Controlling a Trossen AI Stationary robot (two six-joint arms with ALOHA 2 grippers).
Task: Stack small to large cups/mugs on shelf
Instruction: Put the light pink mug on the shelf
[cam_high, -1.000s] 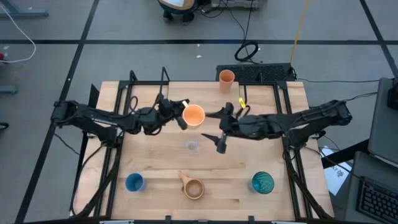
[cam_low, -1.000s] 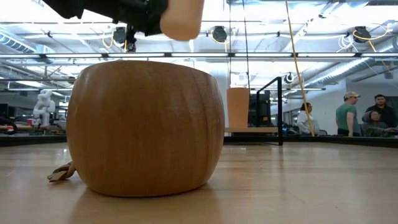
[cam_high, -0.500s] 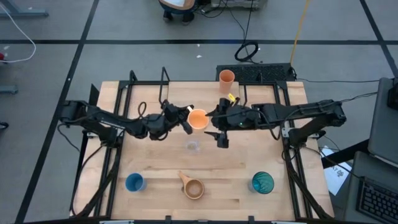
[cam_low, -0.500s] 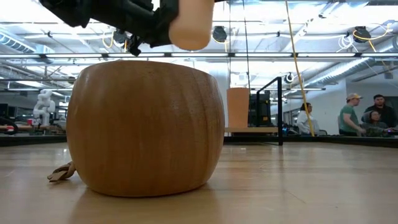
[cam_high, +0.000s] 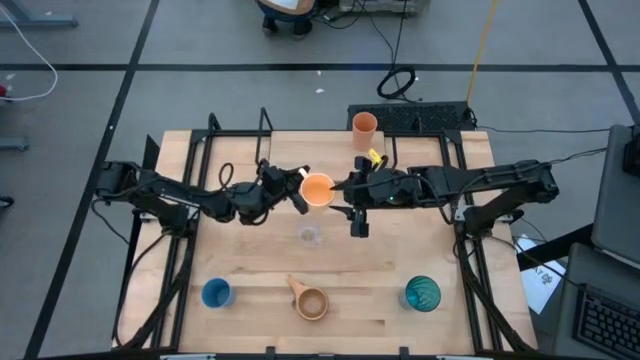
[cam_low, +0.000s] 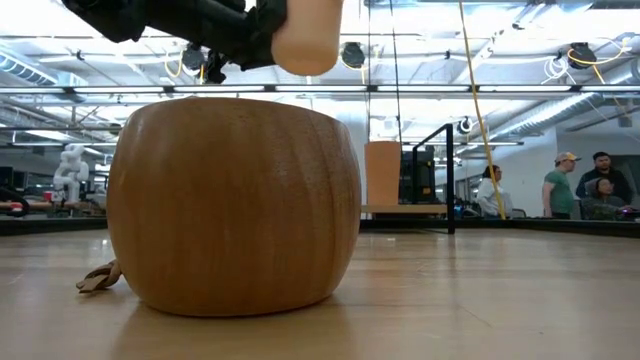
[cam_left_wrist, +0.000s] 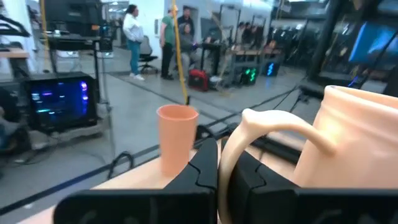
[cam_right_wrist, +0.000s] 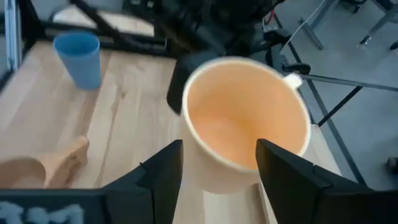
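Note:
An orange mug (cam_high: 316, 188) hangs above the table's middle, mouth up, with my left gripper (cam_high: 297, 190) shut on its handle. My right gripper (cam_right_wrist: 219, 177) faces it from the table's right, tipped down. Its open fingers stand on either side of the mug's rim. An orange cup (cam_low: 382, 175) stands on the shelf (cam_low: 410, 209) at the far edge. On the table stand a tiny clear cup (cam_high: 309, 234), a blue cup (cam_high: 216, 293), a tan handled mug (cam_high: 310, 300) and a teal tumbler (cam_high: 422, 293). My left gripper pinches the lower part of the mug's handle loop (cam_left_wrist: 225, 163) between its two fingers, which come level from the table's left. The mug is upright and lifted clear of the table. My right gripper has a finger (cam_right_wrist: 163, 180) close on each side of the mug's wall; I cannot tell whether they touch it.
The tan mug (cam_low: 235, 205) fills the low view close to the camera. Black rod frames (cam_high: 200, 160) run along both sides of the table. People stand in the room beyond the far edge (cam_low: 560, 185).
My right gripper has gone toward the orange mug, tipped further down, and its fingers have drawn closer together around the mug's rim. My left gripper has carried the mug a little toward the table's right, still upright and clear of the table.

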